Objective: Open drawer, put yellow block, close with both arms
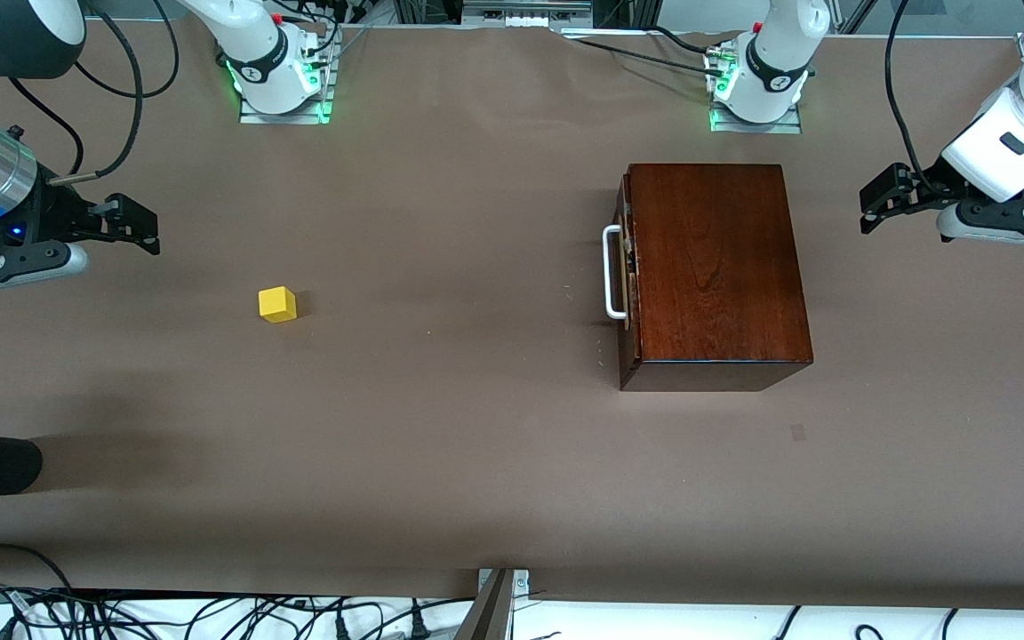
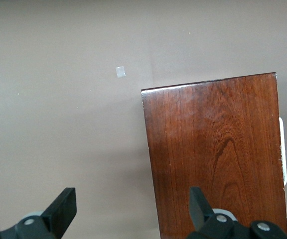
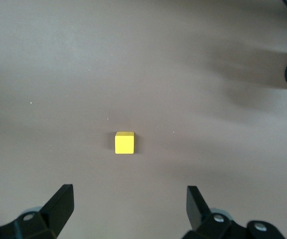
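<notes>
Drawer [image 1: 626, 271] shut, handle [image 1: 612, 272] facing yellow block [image 1: 277, 304].

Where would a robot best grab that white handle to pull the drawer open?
Probably at the middle of the white handle's bar, coming from the yellow block's end of the table. The bar stands off the drawer front, leaving a gap for one finger.
</notes>
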Robot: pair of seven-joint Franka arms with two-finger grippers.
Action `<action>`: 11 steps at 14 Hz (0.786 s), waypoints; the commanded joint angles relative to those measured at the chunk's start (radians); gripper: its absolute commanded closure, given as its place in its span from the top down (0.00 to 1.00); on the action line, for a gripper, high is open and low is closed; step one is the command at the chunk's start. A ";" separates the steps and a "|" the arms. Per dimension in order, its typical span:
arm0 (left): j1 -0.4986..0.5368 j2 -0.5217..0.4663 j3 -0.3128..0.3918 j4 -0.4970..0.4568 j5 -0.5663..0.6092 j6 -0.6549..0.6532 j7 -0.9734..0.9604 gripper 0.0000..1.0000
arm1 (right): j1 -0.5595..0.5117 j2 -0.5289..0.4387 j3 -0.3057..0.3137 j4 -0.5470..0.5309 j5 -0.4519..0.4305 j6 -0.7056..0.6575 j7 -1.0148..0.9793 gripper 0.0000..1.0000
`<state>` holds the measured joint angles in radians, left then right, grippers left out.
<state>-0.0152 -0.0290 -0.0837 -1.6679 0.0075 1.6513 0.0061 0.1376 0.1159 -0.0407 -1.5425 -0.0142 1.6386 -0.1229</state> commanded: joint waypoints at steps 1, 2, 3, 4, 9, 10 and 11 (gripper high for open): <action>-0.006 0.021 0.004 0.043 -0.014 -0.025 0.000 1.00 | -0.006 0.011 0.004 0.025 -0.004 -0.006 -0.007 1.00; -0.006 0.021 0.004 0.043 -0.014 -0.025 0.000 1.00 | -0.006 0.011 0.005 0.025 -0.004 -0.008 -0.007 1.00; -0.006 0.021 0.004 0.043 -0.014 -0.025 0.000 1.00 | -0.006 0.010 0.004 0.025 -0.003 -0.009 -0.006 1.00; -0.006 0.021 0.004 0.043 -0.014 -0.025 0.000 1.00 | -0.006 0.011 0.004 0.025 -0.001 -0.014 -0.006 1.00; -0.006 0.021 0.004 0.043 -0.014 -0.025 0.000 1.00 | -0.006 0.011 0.004 0.024 -0.001 -0.014 -0.003 1.00; -0.006 0.021 0.004 0.043 -0.014 -0.025 0.000 1.00 | -0.006 0.011 0.004 0.025 -0.001 -0.013 -0.003 1.00; -0.006 0.021 0.004 0.043 -0.014 -0.025 0.000 1.00 | -0.006 0.011 0.004 0.025 -0.001 -0.011 -0.004 1.00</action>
<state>-0.0152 -0.0290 -0.0837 -1.6679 0.0076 1.6513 0.0061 0.1376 0.1165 -0.0407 -1.5425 -0.0142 1.6383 -0.1229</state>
